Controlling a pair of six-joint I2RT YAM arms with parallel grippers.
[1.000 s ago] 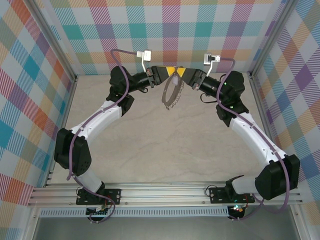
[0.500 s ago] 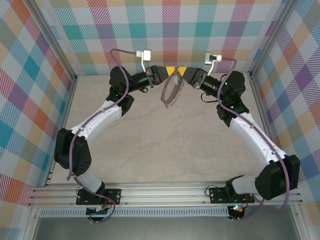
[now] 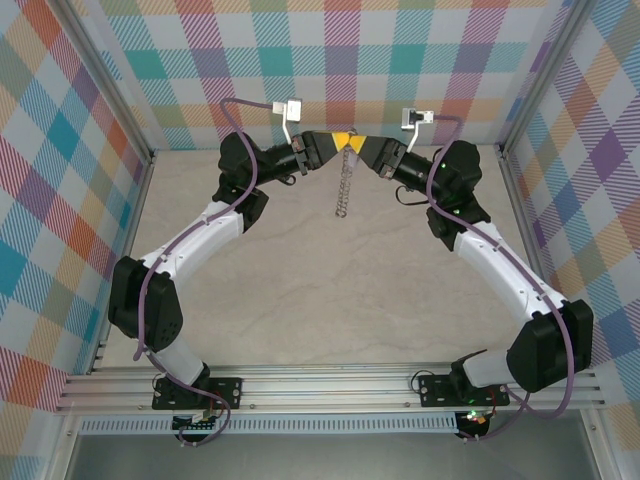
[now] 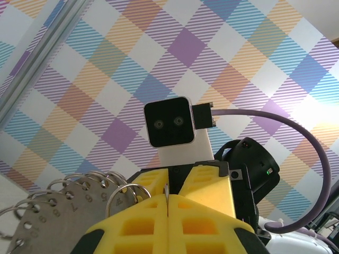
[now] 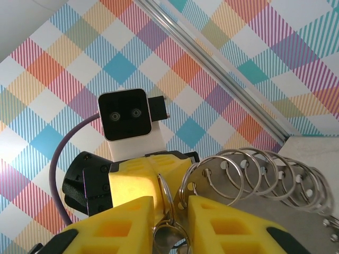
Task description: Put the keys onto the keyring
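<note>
The keyring, a grey metal disc with several split rings round its rim, hangs edge-on above the table at the back. My left gripper is shut on a thin ring at its top end, the yellow fingers pressed together around the metal. My right gripper meets it tip to tip. In the right wrist view a small ring fills the gap between the right gripper fingers, beside the keyring. A dull metal piece sits in that ring; I cannot tell if it is the keys.
Plaid walls close in the back and both sides. The beige table lies below both raised arms. An aluminium rail with the arm bases runs along the near edge.
The keyring has turned from showing its face to hanging edge-on. My right gripper has moved left against the left one, and its jaws have narrowed a little.
</note>
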